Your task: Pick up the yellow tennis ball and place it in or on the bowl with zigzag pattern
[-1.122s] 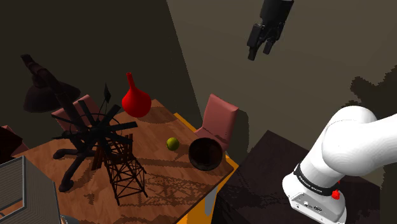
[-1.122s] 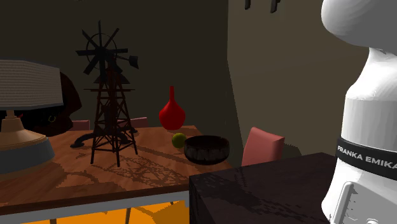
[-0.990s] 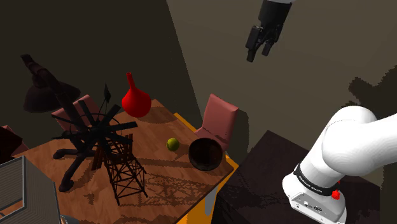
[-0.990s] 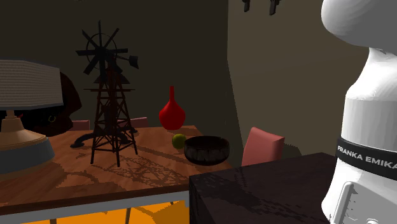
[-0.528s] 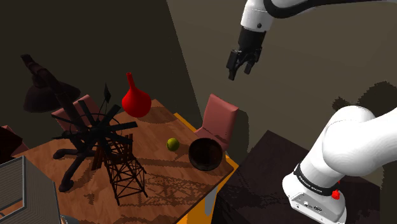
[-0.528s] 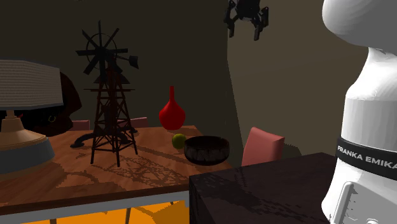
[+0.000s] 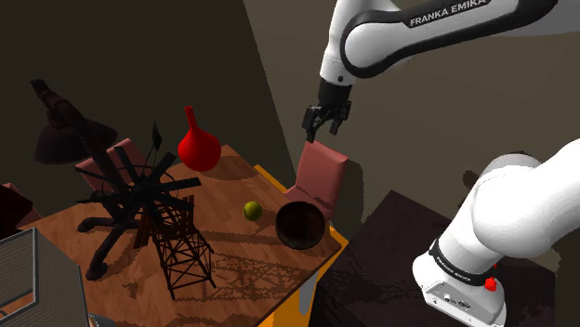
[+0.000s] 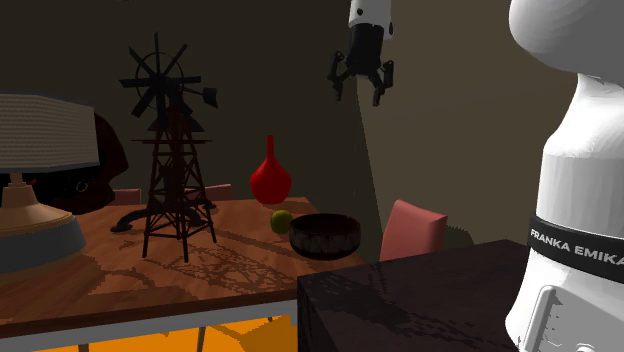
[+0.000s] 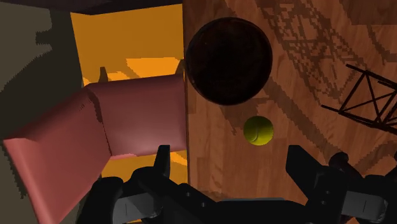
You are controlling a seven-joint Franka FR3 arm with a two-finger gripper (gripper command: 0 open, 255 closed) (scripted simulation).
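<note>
Gripper (image 7: 318, 125) is released: both black fingers (image 9: 162, 167) stand wide apart with nothing between them. It hangs in the air well above the worktop (image 7: 237, 172), pointing down; in the shoulder view it sits above the pink chair (image 7: 321, 172) at the worktop's edge. Yellow-green tennis ball (image 7: 251, 210) lies on the wooden worktop, just beside the dark bowl (image 7: 300, 226). In the wrist view a narrow strip of wood shows between ball (image 9: 258, 130) and bowl (image 9: 228, 60), so they do not touch. The bowl stands upright near the worktop's edge, close to the chair (image 9: 95, 140); its inside reads very dark and the outer pattern cannot be made out. In the second exterior view the gripper (image 8: 360, 85) is high over the ball (image 8: 282, 220) and the bowl (image 8: 325, 235). A red vase (image 7: 198, 144) with a narrow neck stands upright behind the ball. A dark lattice windmill model (image 7: 153, 200) stands well apart from the ball, towards the shoulder view's left. The floor beneath the worktop's edge shows orange.
</note>
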